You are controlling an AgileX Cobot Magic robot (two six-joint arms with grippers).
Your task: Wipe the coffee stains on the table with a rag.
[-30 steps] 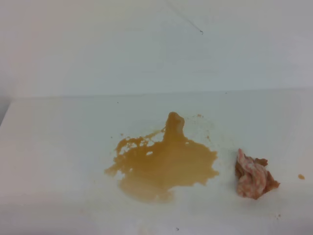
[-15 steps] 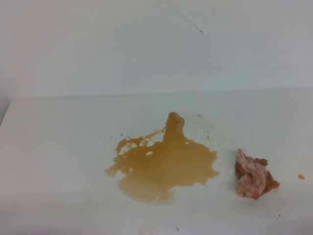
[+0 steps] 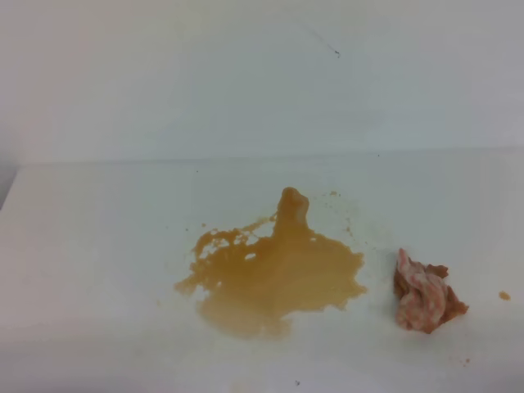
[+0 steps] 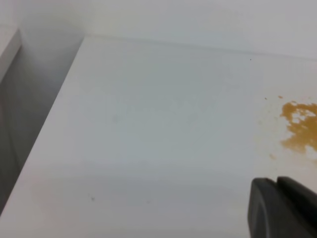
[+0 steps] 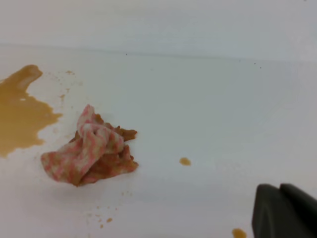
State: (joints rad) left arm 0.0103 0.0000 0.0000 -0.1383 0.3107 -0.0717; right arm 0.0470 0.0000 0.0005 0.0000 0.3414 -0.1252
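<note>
table (image 3: 98, 270): a broad, smooth white surface that filled the lower part of the high view and met a white wall (image 3: 246, 74) along its far edge.
coffee stains (image 3: 274, 274): an amber-brown pool with ragged edges lay near the middle of the table; a narrow tongue ran out toward 12 o'clock and a broken, speckled fringe toward 10 o'clock. small separate drops sat at 3 o'clock, beyond the rag.
rag (image 3: 424, 296): a lumpy pink-and-white wad blotched brown, resting on the table at 3 o'clock from the pool, near its edge but apart from it. nothing held or touched it.
left gripper (image 4: 285, 210): only a dark corner of it showed at 5 o'clock in the left wrist view, above bare table, with the pool's fringe at 3 o'clock; whether its jaws stood together or apart could not be told.
right gripper (image 5: 285, 210): a dark corner at 5 o'clock in the right wrist view, well apart from the rag at 9 o'clock; its jaws were together, on nothing.
</note>
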